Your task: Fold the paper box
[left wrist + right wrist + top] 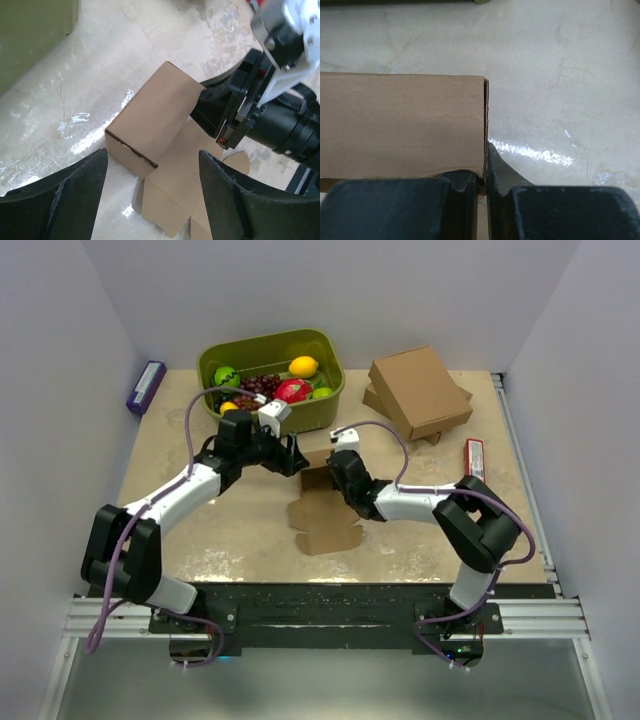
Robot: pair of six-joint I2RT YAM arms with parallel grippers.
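The paper box [322,508] lies mid-table, plain brown and part folded. One section stands up as a squarish sleeve [152,112], and flat flaps [172,200] spread toward the near edge. My left gripper [152,156] hovers open over the sleeve's near corner, its fingers [60,200] wide on either side and touching nothing. My right gripper [486,172] is shut on the edge of an upright wall [400,122] of the box. In the left wrist view the right gripper [227,125] holds the sleeve's far side. From above, the left gripper [294,458] and the right gripper [336,476] flank the box's far end.
A green bin [330,400] of fruit stands at the back, just behind the left gripper. Larger stacked brown cardboard boxes [420,392] sit at the back right. A red packet [475,458] lies near the right edge, and a purple box [146,386] at the far left.
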